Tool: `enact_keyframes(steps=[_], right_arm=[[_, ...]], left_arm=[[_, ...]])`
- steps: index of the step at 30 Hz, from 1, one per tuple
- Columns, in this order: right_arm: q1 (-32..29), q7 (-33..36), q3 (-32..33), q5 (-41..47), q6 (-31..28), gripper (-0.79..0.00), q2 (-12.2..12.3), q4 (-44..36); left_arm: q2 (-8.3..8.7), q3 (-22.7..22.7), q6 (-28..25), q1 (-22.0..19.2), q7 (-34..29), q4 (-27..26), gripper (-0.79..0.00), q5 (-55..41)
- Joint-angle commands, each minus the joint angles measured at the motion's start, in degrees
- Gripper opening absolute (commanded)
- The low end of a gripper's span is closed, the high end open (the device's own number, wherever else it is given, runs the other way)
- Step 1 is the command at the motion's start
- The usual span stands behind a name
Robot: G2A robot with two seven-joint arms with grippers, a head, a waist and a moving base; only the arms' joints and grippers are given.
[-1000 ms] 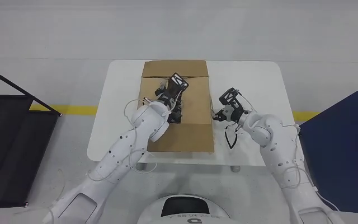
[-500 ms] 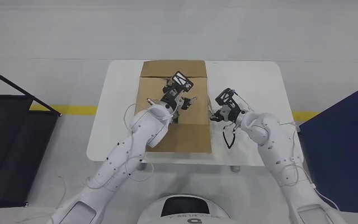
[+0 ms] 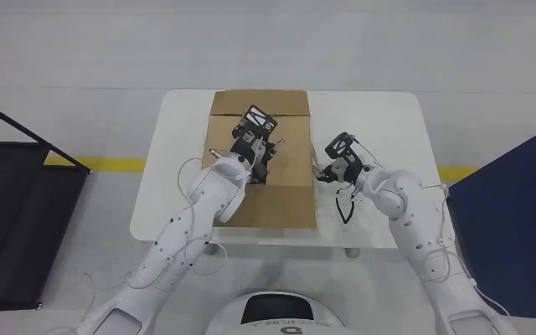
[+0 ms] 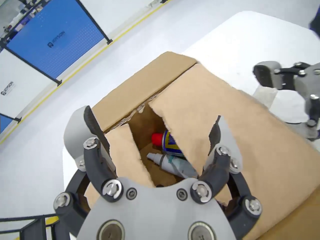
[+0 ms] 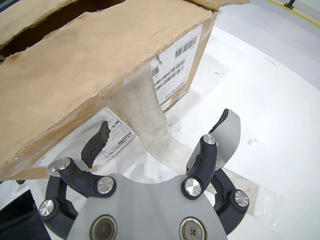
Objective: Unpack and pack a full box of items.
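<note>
Gaping: left tool [image 4: 152, 117] over one box [image 4: 250, 138], right tool [image 5: 165, 119] beside; inside, one can [image 4: 168, 140], perhaps one tube [image 4: 173, 165].

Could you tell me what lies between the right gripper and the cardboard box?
A strip of tape hangs from the cardboard box toward the right gripper, seen in the right wrist view.

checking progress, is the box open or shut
Partly open: the box has parted top flaps, and the gap shows a spray can and a tube inside.
</note>
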Motion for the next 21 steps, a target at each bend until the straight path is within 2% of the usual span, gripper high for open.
enact_keyframes(steps=[1, 6, 11, 17, 21], right_arm=[[-0.2, 0.3, 0.3, 0.0, 0.0, 0.000, 0.1, -0.6], [-0.4, 1.2, 0.3, -0.1, 0.3, 0.000, 0.3, -2.2], [-0.6, 1.2, 0.2, 0.1, 0.4, 0.000, 0.4, -2.5], [-0.9, 0.8, 0.3, 0.8, 0.6, 0.000, 0.5, -1.9], [-1.1, 0.5, 0.4, 1.0, 0.9, 0.000, 0.6, -1.7]], left_arm=[[0.09, -1.0, -0.1, -0.2, -1.4, 0.7, 0.000, 0.3], [-0.28, 0.0, -1.3, -2.5, -7.1, 4.8, 0.000, 2.4], [-1.00, 0.4, -8.1, -6.2, -12.5, 9.3, 0.000, -5.9], [-1.74, 1.8, -10.0, -9.3, -13.7, 13.0, 0.000, -8.7], [-2.29, 1.9, -14.0, -10.6, -13.6, 15.1, 0.000, -16.6]])
